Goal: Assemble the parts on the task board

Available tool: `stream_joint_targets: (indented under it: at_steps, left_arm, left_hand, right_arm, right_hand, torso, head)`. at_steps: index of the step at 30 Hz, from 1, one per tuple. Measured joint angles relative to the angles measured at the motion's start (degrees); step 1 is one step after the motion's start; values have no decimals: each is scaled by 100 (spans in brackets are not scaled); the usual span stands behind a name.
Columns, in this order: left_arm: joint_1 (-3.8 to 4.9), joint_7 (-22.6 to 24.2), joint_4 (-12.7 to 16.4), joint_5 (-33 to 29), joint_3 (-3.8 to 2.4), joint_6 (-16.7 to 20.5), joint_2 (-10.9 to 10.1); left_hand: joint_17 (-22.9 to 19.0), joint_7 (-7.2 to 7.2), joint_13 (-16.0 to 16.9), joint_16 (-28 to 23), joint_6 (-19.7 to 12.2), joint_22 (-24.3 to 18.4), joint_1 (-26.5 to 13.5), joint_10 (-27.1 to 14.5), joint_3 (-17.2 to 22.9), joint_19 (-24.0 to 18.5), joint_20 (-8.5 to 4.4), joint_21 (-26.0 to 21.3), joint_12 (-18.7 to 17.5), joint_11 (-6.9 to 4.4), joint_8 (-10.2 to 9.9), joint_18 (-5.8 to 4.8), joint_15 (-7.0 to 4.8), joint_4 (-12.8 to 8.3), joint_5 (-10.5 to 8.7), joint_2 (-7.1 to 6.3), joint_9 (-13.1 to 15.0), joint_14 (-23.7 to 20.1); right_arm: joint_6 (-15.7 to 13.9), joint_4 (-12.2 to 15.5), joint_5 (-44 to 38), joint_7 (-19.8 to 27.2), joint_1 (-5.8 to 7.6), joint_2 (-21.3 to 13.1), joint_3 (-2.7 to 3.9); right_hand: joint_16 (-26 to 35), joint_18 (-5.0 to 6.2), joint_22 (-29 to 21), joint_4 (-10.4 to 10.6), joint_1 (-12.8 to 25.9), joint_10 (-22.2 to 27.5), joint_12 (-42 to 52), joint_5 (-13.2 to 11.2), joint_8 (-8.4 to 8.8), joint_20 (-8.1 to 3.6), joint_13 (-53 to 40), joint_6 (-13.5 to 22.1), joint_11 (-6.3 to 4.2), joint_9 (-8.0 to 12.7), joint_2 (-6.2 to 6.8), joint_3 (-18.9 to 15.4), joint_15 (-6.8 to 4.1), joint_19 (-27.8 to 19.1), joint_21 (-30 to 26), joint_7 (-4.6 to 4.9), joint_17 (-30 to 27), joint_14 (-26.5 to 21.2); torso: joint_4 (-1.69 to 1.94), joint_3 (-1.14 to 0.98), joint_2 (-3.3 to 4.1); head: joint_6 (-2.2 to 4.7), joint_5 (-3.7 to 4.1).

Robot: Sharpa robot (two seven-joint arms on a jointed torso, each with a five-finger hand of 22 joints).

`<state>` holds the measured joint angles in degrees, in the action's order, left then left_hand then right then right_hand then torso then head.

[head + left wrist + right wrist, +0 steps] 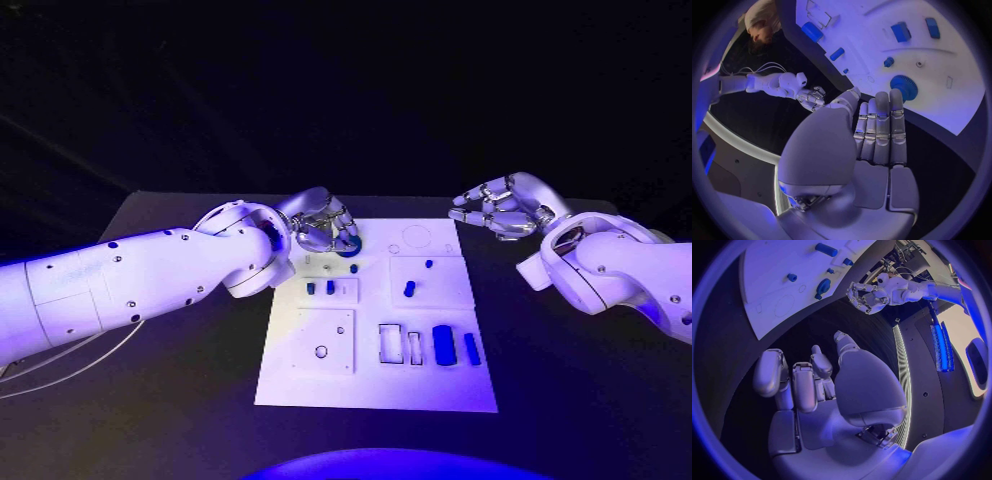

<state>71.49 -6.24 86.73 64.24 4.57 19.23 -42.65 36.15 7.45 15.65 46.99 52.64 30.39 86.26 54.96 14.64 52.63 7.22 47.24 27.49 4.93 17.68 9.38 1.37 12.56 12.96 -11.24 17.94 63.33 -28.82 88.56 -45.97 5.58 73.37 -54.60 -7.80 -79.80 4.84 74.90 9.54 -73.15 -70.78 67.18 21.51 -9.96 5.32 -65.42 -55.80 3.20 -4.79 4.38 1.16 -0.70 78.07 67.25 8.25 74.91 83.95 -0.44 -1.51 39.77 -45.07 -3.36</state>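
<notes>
Hovering over task board (378, 385) far edge: left hand (325, 226), fingers partly curled.

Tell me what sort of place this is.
Likely a robotics lab or test bench: a black table bears a white task board of small blue parts, with a left robot hand and right robot hand poised over it.

No text, label, brand, number or sign can be read anywhere on the white task board (378, 385), on the blue parts (444, 345) lying on it, or on the robot's white arms; the outlines on the board are plain shapes without lettering.
</notes>
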Motion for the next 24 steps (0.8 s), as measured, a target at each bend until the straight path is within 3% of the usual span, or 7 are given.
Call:
stream_joint_targets:
  at_steps: [6, 11, 13, 18, 24]
  left_arm:
    - [-108, 64, -108, 1005, 47, 91, 180]
    - [-158, -54, -185, 1608, 67, -4, 289]
    - [-174, -118, -228, 1816, 72, -82, 331]
    - [-194, -251, -323, 2151, 78, -298, 418]
    - [-211, -352, -402, 2357, 79, -515, 456]
  left_hand:
    - [-105, -9, -331, 71, 9, -40, 64, -73, 25, 9, 7, -87, -337, 72, -199, 0, 30, -25, 0, -105, -246, -31]
    - [-111, -30, -478, 322, 72, -32, 13, -96, -131, 77, 44, -83, -386, 52, -290, -1, 25, -2, 0, -156, -388, -27]
    - [-89, -60, -562, 598, 119, 27, -37, -60, -308, 159, 20, 3, -386, 16, -344, 0, -42, 36, 0, -205, -484, 40]
    - [132, -89, -706, 1319, 279, 222, -32, 26, -643, 281, -37, 276, -386, -62, -423, -1, -58, 104, 0, -200, -649, 287]
    - [650, -109, -824, 1985, 440, 418, 120, 225, -664, 298, -37, 540, -458, -41, -502, -1, -54, 125, 0, -49, -760, 610]
  right_arm:
    - [-24, 4, 21, 26, -2, -11, 0]
    - [-39, 8, 33, 39, -4, -16, 0]
    - [-42, 10, 37, 44, -4, -17, 0]
    - [-45, 12, 45, 54, -4, -17, 0]
    - [-48, 14, 51, 60, -4, -12, 0]
  right_hand:
    - [34, 0, 0, 20, 0, 123, -215, 0, 0, -21, 244, 28, -7, 0, 0, -20, -3, -20, -26, -12, 0, -3]
    - [34, 0, 5, 20, 0, 144, -272, 0, 0, -20, 306, 29, 14, 0, 0, -20, -3, -20, -44, -11, 0, -3]
    - [34, 0, 5, 20, 0, 154, -272, 0, 0, -20, 315, 29, 5, 0, 0, -20, -3, -20, -44, -11, 0, -3]
    - [34, -1, 4, 20, -22, 164, -308, 12, 0, -20, 356, 30, -5, 0, -22, -20, -3, -20, -60, -12, 0, -3]
    - [34, 0, 4, 20, -22, 184, -352, 24, 0, -20, 389, 31, 16, 0, -22, -20, -3, -20, -69, -11, 0, -3]
  torso:
    - [-3, -4, 3]
    - [-6, -5, 5]
    - [-7, -5, 5]
    - [-9, -5, 5]
    - [-10, -5, 2]
  head:
    - [11, 6]
    - [7, 11]
    - [5, 11]
    - [5, 16]
    - [15, 9]
